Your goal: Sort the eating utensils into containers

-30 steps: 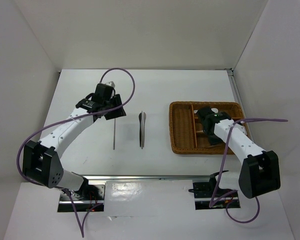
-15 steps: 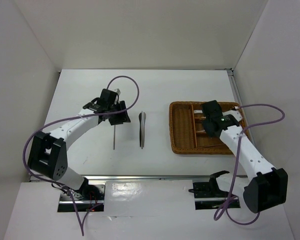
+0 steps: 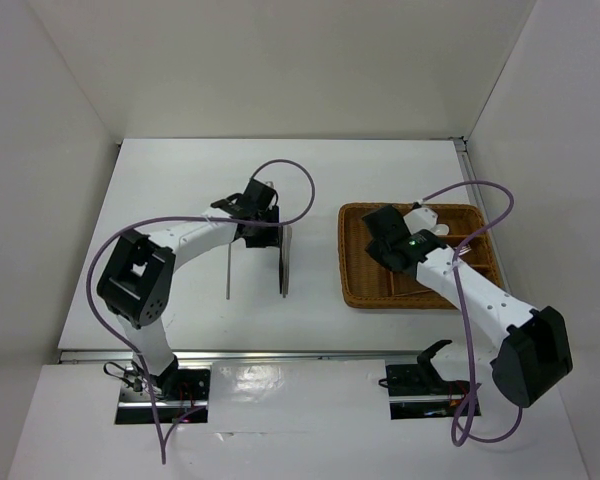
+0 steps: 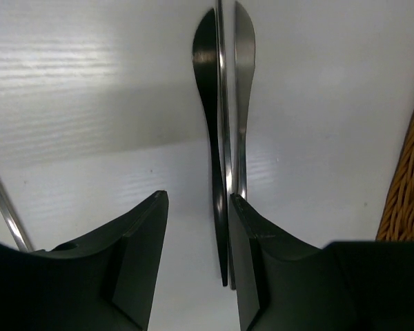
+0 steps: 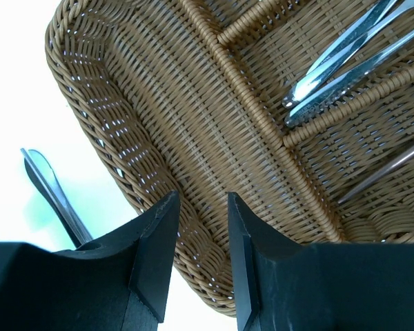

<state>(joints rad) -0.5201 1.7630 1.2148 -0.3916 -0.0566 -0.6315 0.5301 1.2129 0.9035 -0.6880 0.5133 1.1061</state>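
Note:
A slim silver utensil (image 3: 284, 262), likely a knife, lies on the white table left of the tray; in the left wrist view the knife (image 4: 240, 83) has a thin silver rod and a second, dark knife beside it. My left gripper (image 3: 272, 222) hovers at its far end, open, and the utensil's tip lies just inside the right finger (image 4: 252, 241) of the gripper (image 4: 199, 198). Another thin silver rod (image 3: 228, 268) lies further left. The woven tray (image 3: 355, 265) holds silver utensils (image 5: 345, 62) and a brown chopstick (image 5: 386, 169). My right gripper (image 3: 376, 240) hangs open and empty over the tray's left compartment (image 5: 193, 131), jaws (image 5: 201, 196) apart.
White walls enclose the table on three sides. The knife (image 5: 52, 193) also shows at the left of the right wrist view, beyond the tray rim (image 5: 90, 89). Purple cables arc above both arms.
My left gripper has swung right, from above the thin rod to the knife's far end, and its jaws have narrowed slightly. My right gripper has shifted left across the tray to its left compartment.

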